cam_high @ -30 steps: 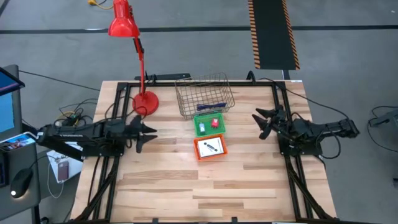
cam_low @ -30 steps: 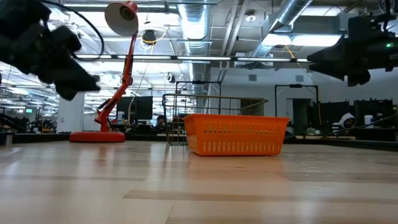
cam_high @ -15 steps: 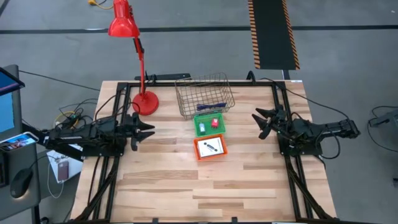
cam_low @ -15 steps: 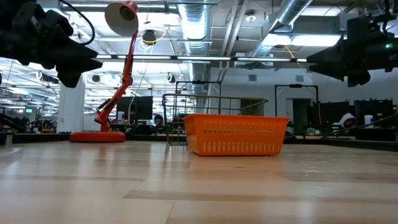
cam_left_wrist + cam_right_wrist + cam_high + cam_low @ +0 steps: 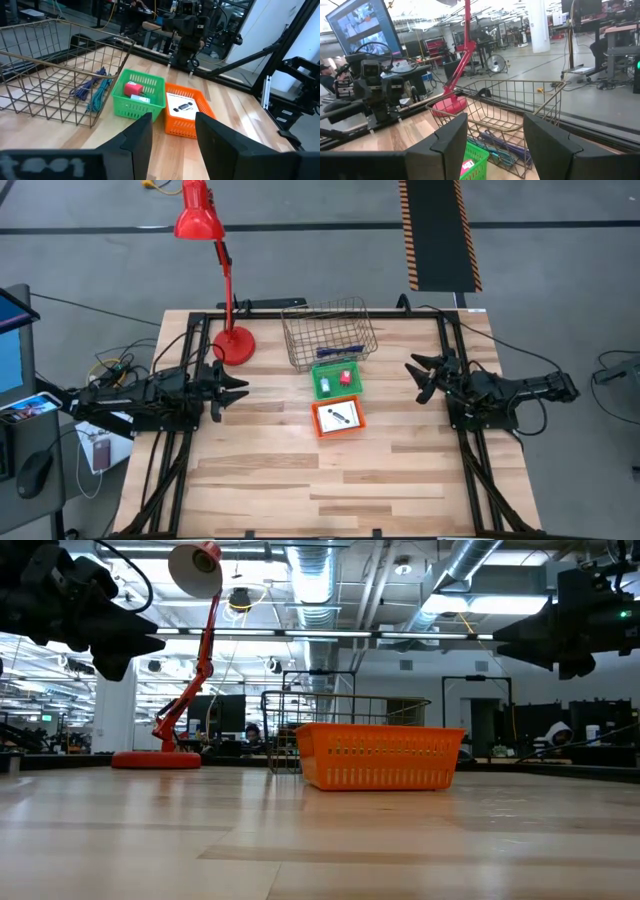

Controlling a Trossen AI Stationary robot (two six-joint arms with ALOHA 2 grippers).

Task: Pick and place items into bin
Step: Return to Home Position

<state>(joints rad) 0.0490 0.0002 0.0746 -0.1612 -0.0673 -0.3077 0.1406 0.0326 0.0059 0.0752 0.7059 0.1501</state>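
High view, taking the green basket (image 5: 337, 379) on the table (image 5: 300, 470) as landmark: the left gripper (image 5: 238, 390) hangs well to its left and the right gripper (image 5: 415, 380) well to its right, both jaws parted and empty. The wire basket (image 5: 328, 332) just beyond it holds blue and green cables (image 5: 95, 92). The orange basket (image 5: 339, 417) on its near side holds a white card (image 5: 181, 107). A red block (image 5: 132, 89) lies inside the green basket. The likeliest mishap is the left arm, folding home, clipping the red lamp's base (image 5: 232, 345) close by.
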